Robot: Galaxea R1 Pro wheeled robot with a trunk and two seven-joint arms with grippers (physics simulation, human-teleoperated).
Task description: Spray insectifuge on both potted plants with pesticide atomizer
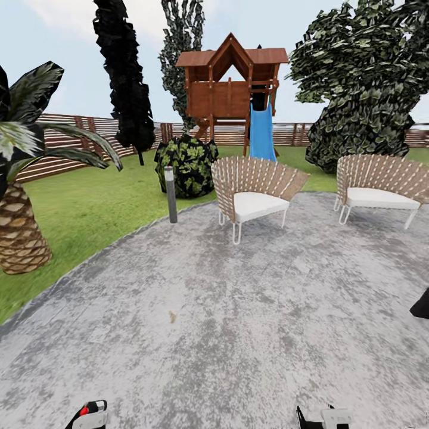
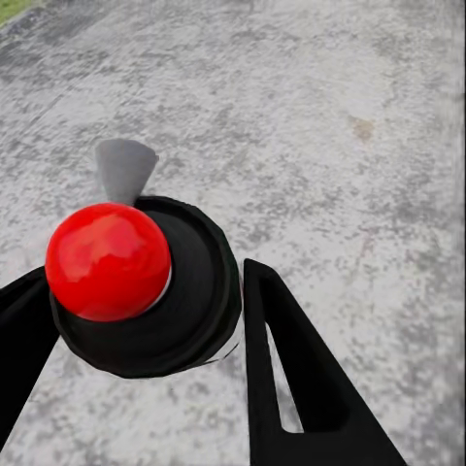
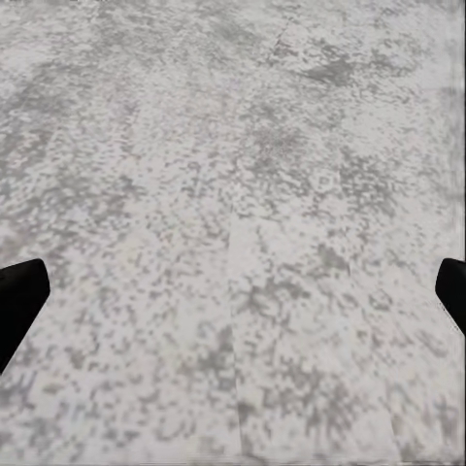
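Grey mottled stone paving (image 1: 238, 310) fills the foreground, rough and speckled, curving to meet the green lawn (image 1: 89, 202) along its left edge. Brown slatted fence (image 1: 65, 140) rings the garden behind. Two woven wicker chairs (image 1: 253, 193) with white cushions sit on the paving's far edge; a short grey bollard light (image 1: 171, 193) stands at the paving–grass border. Beyond it – a rounded dark bush (image 1: 187, 164), a wooden playhouse (image 1: 229, 77) with a blue slide (image 1: 262, 131), tall dark trees. Scaly-trunked palm (image 1: 21, 226) on the grass at left. Left gripper (image 2: 136, 320): black fingers spread around a black disc with a glossy red ball, gripping it on both sides. Right gripper (image 3: 233, 291): fingertips wide apart over bare paving. Pesticide atomizer and potted plants can't be located.
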